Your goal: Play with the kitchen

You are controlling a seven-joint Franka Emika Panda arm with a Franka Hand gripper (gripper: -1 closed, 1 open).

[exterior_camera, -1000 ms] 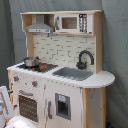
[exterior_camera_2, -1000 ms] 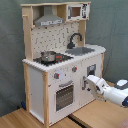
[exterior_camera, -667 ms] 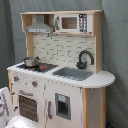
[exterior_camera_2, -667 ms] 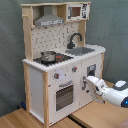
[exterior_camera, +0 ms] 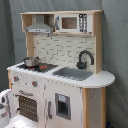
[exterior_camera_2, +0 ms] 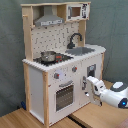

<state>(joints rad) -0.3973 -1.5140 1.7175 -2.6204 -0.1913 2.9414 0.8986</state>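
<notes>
A white and light-wood toy kitchen [exterior_camera_2: 60,60] stands on a wooden floor [exterior_camera_2: 95,117] against a grey curtain [exterior_camera_2: 115,30], filling both exterior views. In the second exterior view the arm [exterior_camera_2: 112,94] reaches in from 4 o'clock, its white wrist ending in a claw [exterior_camera_2: 89,83] in the air in front of the kitchen — whether the fingers are parted or clenched cannot be told, nor whether they hold anything.

On the kitchen's worktop [exterior_camera: 100,80] in the first exterior view, a steel pot [exterior_camera: 31,61] sits on the black stovetop [exterior_camera: 37,66] at 9 o'clock, with the grey sink [exterior_camera: 72,73] beside it toward 3 o'clock and a black faucet [exterior_camera: 85,58] arching behind the basin. A tiled backsplash [exterior_camera: 57,50] runs between them and the upper shelf, where a grey hood [exterior_camera: 39,25] hangs over the stove and a small microwave [exterior_camera: 72,22] sits at 1 o'clock.

Below the worktop, red-centred knobs [exterior_camera: 34,83] line the front above a windowed oven door [exterior_camera: 27,106] — shut, handle across its top. A white piece of the robot [exterior_camera: 6,104] shows at the first exterior view's 8 o'clock edge.
</notes>
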